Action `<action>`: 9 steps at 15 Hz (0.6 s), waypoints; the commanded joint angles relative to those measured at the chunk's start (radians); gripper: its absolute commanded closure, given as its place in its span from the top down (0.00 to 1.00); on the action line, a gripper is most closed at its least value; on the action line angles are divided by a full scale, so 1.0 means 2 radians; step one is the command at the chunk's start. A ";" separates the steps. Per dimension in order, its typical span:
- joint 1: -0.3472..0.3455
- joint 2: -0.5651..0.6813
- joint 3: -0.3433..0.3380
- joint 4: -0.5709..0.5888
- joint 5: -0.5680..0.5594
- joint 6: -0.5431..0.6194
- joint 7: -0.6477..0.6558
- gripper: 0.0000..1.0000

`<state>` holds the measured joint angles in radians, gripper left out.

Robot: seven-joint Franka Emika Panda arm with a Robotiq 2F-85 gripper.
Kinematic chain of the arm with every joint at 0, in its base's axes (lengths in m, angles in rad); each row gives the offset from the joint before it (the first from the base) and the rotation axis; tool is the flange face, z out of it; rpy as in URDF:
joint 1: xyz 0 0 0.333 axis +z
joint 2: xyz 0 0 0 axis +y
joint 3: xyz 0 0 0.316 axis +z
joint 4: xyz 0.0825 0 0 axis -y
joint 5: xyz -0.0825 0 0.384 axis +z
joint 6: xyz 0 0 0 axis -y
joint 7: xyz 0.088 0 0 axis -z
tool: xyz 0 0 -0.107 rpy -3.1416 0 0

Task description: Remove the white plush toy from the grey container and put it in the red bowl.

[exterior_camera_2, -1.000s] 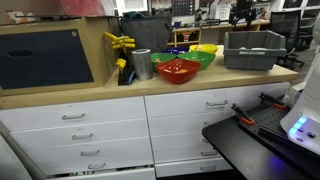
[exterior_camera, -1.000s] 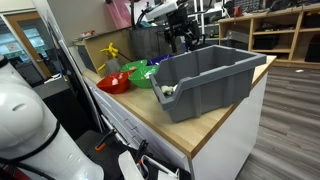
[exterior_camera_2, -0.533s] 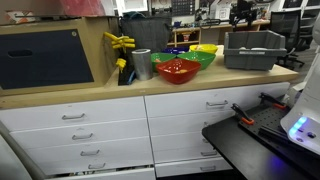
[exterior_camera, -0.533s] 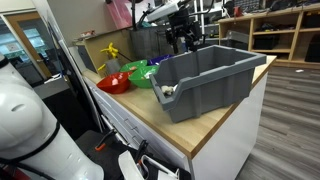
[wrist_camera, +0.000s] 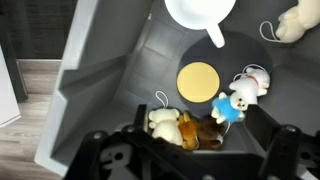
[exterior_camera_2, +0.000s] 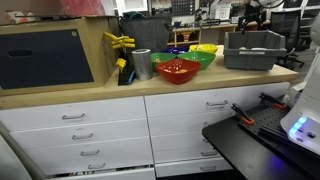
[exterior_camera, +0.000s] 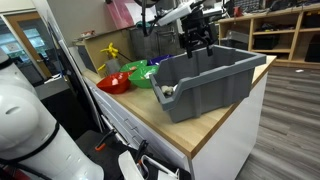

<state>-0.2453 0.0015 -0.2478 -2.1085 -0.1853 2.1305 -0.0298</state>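
Note:
The grey container [exterior_camera: 205,80] stands on the wooden counter and also shows in an exterior view [exterior_camera_2: 254,48]. In the wrist view I look down into the grey container [wrist_camera: 120,70]. The white plush toy [wrist_camera: 163,122] lies on its floor, pressed against a brown plush [wrist_camera: 192,130]. My gripper [wrist_camera: 200,138] is open and empty. It hangs above these toys, with a finger on either side. In both exterior views the gripper [exterior_camera: 197,40] [exterior_camera_2: 250,15] is above the container. The red bowl [exterior_camera: 113,82] [exterior_camera_2: 178,69] sits on the counter beside the container.
The container also holds a white toy in a blue shirt [wrist_camera: 238,100], a yellow disc [wrist_camera: 198,80], a white ladle-like dish [wrist_camera: 200,12] and a cream plush [wrist_camera: 297,20]. A green bowl [exterior_camera: 143,76] sits between the red bowl and the container. A small whitish lump [exterior_camera: 167,91] rests inside the container's near corner.
My gripper has moved from beyond the container's far rim to a spot over its inside. Nothing on the counter has moved.

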 commanded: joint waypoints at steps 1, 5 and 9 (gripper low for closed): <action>-0.006 0.037 -0.006 0.018 -0.010 0.021 0.015 1.00; -0.003 0.071 -0.005 0.018 -0.005 0.043 0.024 1.00; 0.002 0.104 -0.003 0.026 -0.005 0.062 0.048 1.00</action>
<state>-0.2514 0.1614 -0.2563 -2.0939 -0.1884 2.2365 0.0177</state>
